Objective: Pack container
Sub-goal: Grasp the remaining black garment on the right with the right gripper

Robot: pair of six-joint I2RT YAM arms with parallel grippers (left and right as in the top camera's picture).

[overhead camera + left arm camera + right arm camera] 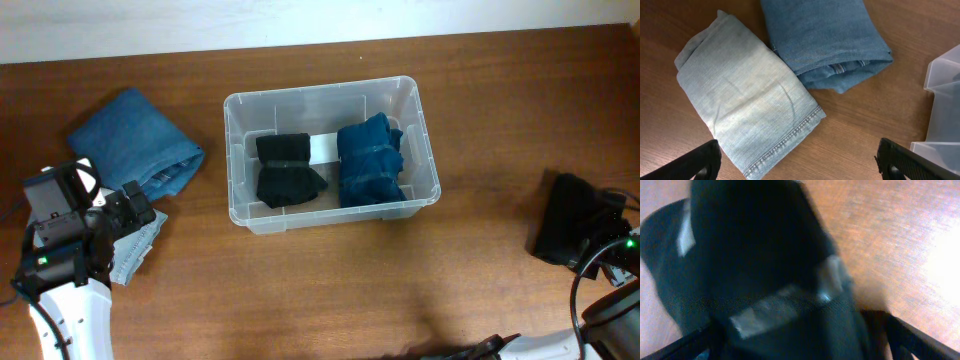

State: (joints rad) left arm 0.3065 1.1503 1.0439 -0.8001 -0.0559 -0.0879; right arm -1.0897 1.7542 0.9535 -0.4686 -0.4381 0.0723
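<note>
The clear container stands mid-table and holds a black folded garment beside a dark blue one. Its corner shows in the left wrist view. My left gripper is open and hovers over a corner of a folded light denim garment, which partly shows under the arm in the overhead view. A mid-blue folded garment lies next to it. My right gripper is open, its fingers on either side of a black garment lying at the far right of the table.
The wooden table shows bare wood in front of the container. The mid-blue garment lies left of the container, a short gap from its wall.
</note>
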